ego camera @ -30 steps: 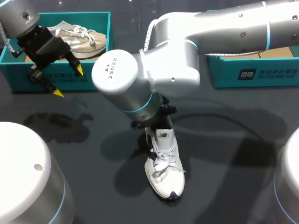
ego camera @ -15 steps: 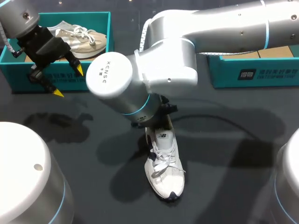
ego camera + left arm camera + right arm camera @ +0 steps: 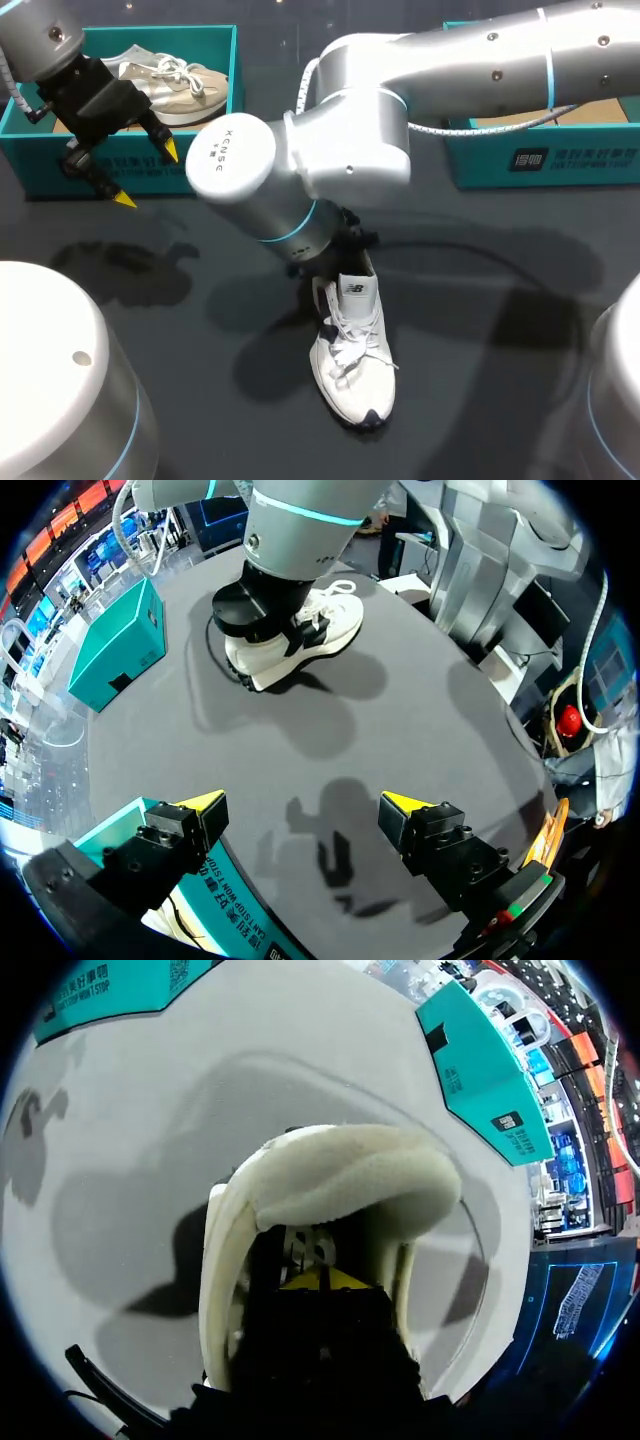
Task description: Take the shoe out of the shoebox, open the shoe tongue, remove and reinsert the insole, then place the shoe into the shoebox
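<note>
Dark grey bench [image 3: 480,330] carries a white lace-up sneaker [image 3: 352,360] with a dark toe near its middle, the toe pointing toward the robot. The right arm [image 3: 450,70] crosses past the middle and bends down over the heel. Its end effector [image 3: 322,1282] is sunk in the shoe's opening, clenched. The left end effector [image 3: 147,175] hangs released before a teal cardboard shoebox [image 3: 35,160], well apart from the sneaker.

A dark grey, matte table [image 3: 480,330] is seen, on which a white lace-up sneaker [image 3: 352,365] with a dark toe tip is stood on its sole near the middle. An open teal cardboard shoebox [image 3: 208,150] is set at the far left, and a second teal cardboard box [image 3: 560,155] at the far right, well apart.
</note>
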You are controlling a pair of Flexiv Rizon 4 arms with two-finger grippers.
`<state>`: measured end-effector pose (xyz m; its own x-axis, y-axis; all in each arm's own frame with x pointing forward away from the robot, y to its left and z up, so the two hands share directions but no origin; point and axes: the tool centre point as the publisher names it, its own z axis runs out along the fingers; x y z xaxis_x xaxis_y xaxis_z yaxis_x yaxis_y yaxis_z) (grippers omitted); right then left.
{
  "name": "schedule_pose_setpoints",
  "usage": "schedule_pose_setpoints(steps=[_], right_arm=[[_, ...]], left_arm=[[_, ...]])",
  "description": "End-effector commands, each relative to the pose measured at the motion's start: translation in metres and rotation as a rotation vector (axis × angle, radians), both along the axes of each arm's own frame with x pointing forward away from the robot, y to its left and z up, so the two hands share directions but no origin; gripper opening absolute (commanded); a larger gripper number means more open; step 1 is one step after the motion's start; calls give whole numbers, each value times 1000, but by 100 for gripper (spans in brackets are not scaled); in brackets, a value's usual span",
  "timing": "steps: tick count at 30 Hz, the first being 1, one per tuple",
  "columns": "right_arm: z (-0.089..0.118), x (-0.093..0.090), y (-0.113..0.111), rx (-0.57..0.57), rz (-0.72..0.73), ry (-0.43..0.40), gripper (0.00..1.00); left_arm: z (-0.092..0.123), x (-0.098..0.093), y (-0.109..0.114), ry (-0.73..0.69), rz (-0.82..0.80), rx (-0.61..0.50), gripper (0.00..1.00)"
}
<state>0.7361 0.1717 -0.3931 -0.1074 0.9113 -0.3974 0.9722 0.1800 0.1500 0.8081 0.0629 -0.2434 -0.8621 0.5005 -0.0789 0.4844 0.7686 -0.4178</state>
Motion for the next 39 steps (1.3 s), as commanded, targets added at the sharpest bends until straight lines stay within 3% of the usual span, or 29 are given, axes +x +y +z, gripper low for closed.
schedule_pose_setpoints(steps=[1, 6, 11, 15, 34, 39], right_arm=[[-14, 3, -7, 73, 22, 20, 0], [3, -6, 5, 134, 62, -32, 0], [38, -13, 8, 71, 70, -123, 0], [46, -12, 6, -6, 52, -140, 0], [-4, 0, -14, 2, 8, -9, 0], [-17, 0, -17, 114, 6, 31, 0]], left_arm=[[0, -1, 1, -2, 0, 3, 100], [0, -1, 1, -2, 0, 3, 100], [0, -1, 1, -2, 0, 3, 100], [0, -1, 1, -2, 0, 3, 100], [0, -1, 1, -2, 0, 3, 100], [0, -1, 1, -2, 0, 3, 100]])
